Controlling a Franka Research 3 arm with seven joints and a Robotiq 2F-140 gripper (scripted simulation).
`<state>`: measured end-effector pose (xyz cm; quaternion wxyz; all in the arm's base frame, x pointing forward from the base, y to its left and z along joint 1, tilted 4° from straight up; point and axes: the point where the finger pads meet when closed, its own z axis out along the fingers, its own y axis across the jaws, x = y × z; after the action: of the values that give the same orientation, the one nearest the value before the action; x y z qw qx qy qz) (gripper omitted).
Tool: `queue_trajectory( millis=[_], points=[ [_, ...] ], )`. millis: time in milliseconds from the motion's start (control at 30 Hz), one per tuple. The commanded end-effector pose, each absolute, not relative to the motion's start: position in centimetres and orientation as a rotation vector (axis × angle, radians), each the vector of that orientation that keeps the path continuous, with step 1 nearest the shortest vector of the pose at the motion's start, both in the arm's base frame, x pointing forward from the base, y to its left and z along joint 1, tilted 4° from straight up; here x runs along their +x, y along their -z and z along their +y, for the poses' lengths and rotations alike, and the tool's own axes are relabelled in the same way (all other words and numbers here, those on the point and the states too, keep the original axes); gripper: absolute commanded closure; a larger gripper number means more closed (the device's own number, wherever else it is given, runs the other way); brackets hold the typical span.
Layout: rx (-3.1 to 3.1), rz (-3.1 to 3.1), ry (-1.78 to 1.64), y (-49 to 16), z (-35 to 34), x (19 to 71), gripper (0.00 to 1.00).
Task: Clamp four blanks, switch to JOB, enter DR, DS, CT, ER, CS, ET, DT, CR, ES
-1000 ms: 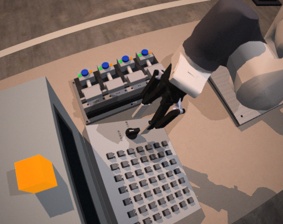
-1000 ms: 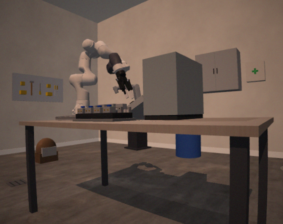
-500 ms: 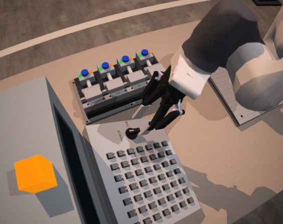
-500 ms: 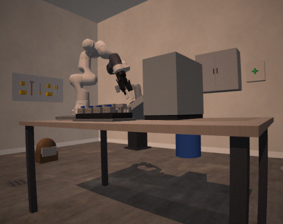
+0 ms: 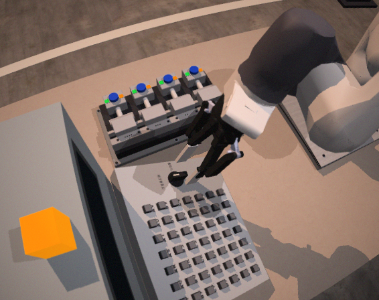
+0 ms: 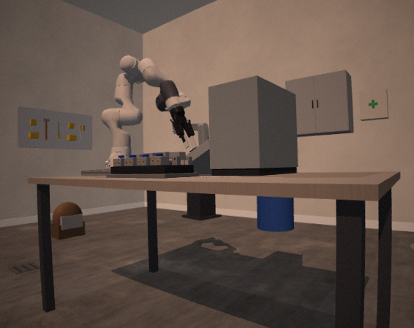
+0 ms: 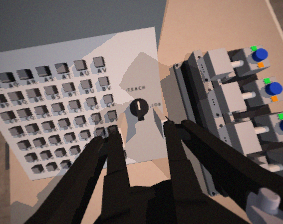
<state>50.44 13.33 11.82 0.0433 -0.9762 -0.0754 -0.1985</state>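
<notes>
My gripper (image 5: 181, 173) (image 6: 192, 148) (image 7: 139, 116) is partly open, with nothing between its fingers, above the selector's end of the key panel (image 5: 140, 192) (image 7: 112, 47). The black selector (image 5: 177, 179) (image 7: 139, 108) has its white mark toward TEACH. The amber lamp (image 5: 47, 232) on the cabinet is lit. Four blue valves (image 5: 114, 97) (image 5: 140, 88) (image 5: 168, 78) (image 5: 194, 69) have amber and green lenses lit on their blocks. Grey blocks (image 5: 123, 124) (image 5: 154, 114) (image 5: 182, 104) fill the stations; blanks and jaws are hard to tell apart. No key shows a light.
The tall grey cabinet (image 5: 23, 151) (image 6: 238, 124) stands beside the panel's far long side. The vise bank (image 6: 150, 169) lies just past the panel's selector end, close to the fingers. The keys (image 5: 204, 241) (image 7: 42, 110) cover the rest of the panel.
</notes>
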Motion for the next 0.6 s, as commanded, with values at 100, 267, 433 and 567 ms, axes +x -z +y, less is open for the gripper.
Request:
queue_trajectory(
  millis=[100,267,433,567],
  points=[
    [-2.988,-0.207,0.627,-11.65,13.33,51.14,0.67],
    [-2.988,-0.207,0.627,-11.39,13.35,51.25,0.67],
    [-2.988,-0.207,0.627,-11.27,13.38,51.3,0.67],
    [-2.988,-0.207,0.627,-11.25,13.38,51.31,0.67]
  ],
)
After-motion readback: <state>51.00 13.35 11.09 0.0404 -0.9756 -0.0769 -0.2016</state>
